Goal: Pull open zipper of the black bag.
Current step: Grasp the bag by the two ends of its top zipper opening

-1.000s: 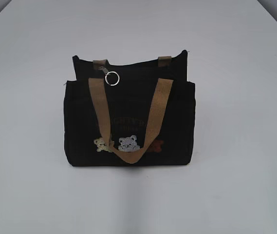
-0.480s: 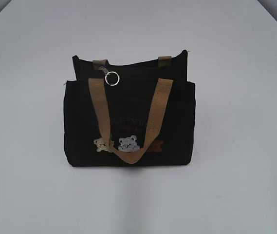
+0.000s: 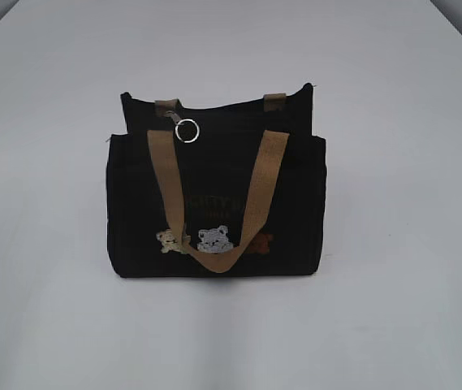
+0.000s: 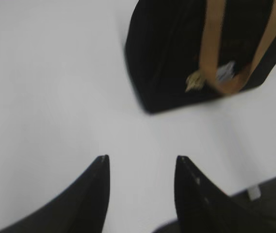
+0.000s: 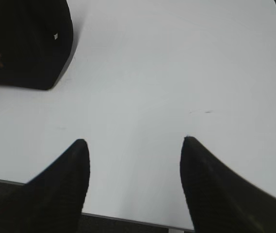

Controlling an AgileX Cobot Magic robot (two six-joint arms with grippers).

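Closest to me, on my left wrist camera, the left gripper point(image 4: 140, 162) has its two dark fingers parted with bare white table point(image 4: 50, 87) showing between them; nothing is in the gap. The picture is a bit smeared. Beyond the fingertips, well apart from them, I see a lower corner of the black bag point(image 4: 171, 58) with its tan handle point(image 4: 210, 43) hanging down the front.

On my right wrist camera, the right gripper point(image 5: 135, 141) stands wide, fingers far apart and holding nothing, hovering near the table's front edge. The bag's other lower corner sits off at the upper left of that view, clear of the fingers.

Now the front camera: neither gripper shows here. The black bag stands upright in the middle of the table, front face toward me, touching nothing else. The tan handle loops down over the front, its bottom lying across the small bear patches point(image 3: 213, 239), with faint lettering just above them. Up at the top edge runs the zipper point(image 3: 214, 106), and its silver ring pull point(image 3: 187, 131) hangs down toward the left end, just beside the left leg of the handle. Behind it, the rear handle's two tan tabs poke up along the back edge.
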